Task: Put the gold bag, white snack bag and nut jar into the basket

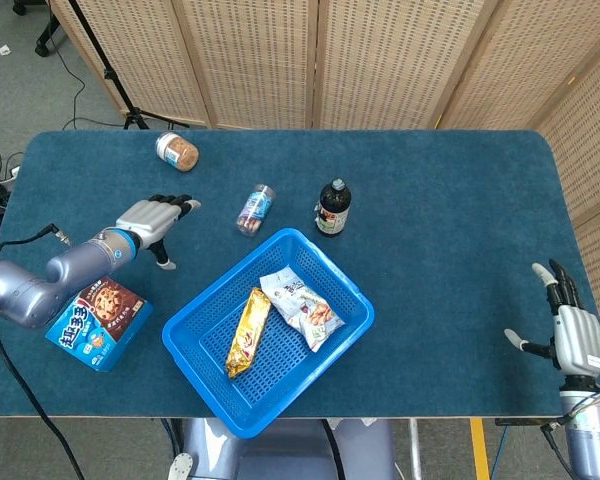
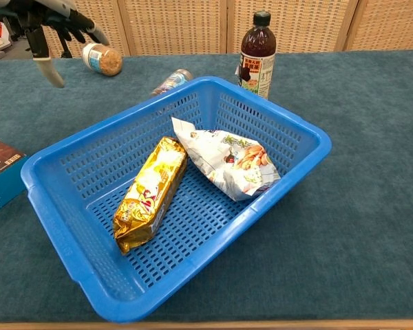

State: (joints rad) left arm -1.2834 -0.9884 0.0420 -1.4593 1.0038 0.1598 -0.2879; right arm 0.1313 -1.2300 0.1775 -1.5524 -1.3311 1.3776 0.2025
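At the left of the head view the left hand (image 1: 152, 216) is seen low over the blue table (image 1: 450, 210), its dark fingers (image 1: 176, 204) spread apart and nothing held between them; in the chest view the same hand shows at the upper left corner. Up and slightly to the right of it, near the far edge, the clear nut jar with a white lid (image 1: 177, 152) is found lying on its side, its long axis slanted, the lid end toward the far left. Further right a small clear plastic bottle (image 1: 254, 209) lies tipped over just beside the far rim of the blue perforated plastic basket (image 1: 355, 300), inside which the shiny gold bag (image 1: 247, 331) and the white printed snack bag (image 1: 301, 305) are already lying side by side. A dark glass bottle (image 1: 331, 207) stands upright past the basket's far corner. At the far right the right hand (image 1: 574, 334) is held with fingers spread, empty, well apart from everything. The jar is one of the things still outside the basket, and the left hand is much the nearer to it.
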